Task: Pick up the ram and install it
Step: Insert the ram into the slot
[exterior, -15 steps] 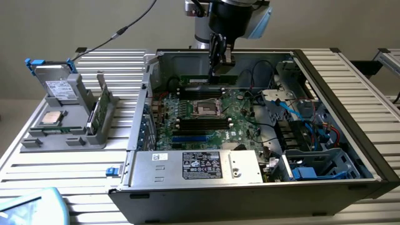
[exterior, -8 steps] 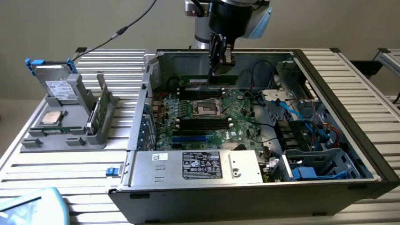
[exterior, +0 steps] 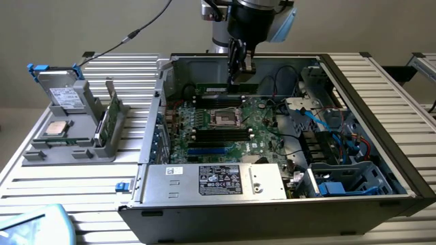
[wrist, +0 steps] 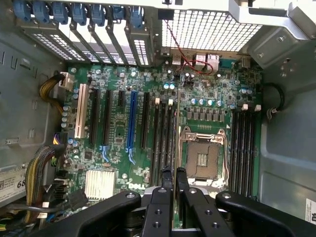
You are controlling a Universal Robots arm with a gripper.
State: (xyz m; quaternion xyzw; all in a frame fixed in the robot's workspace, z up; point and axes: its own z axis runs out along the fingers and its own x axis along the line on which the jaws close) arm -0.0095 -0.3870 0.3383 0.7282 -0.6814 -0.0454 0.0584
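The ram [exterior: 221, 88] is a slim green stick with a pale label, lying level inside the open computer case [exterior: 381, 168] near its back wall. My gripper [exterior: 240, 80] comes down from above and is shut on the ram's top edge, right of the stick's middle. The stick hangs just above the black memory slots [exterior: 218, 99] on the far side of the CPU socket [exterior: 225, 118]. In the wrist view my gripper [wrist: 174, 174] has its black fingers [wrist: 166, 180] nearly together over the slots [wrist: 165, 138] beside the socket [wrist: 202, 158].
A grey rack [exterior: 68, 148] at the exterior view's left holds upright green boards [exterior: 109, 115], a hard drive [exterior: 65, 94] and a processor [exterior: 54, 127]. The power supply [exterior: 211, 181] sits at the case front. Blue cables and a drive cage [exterior: 340, 178] fill the case's right.
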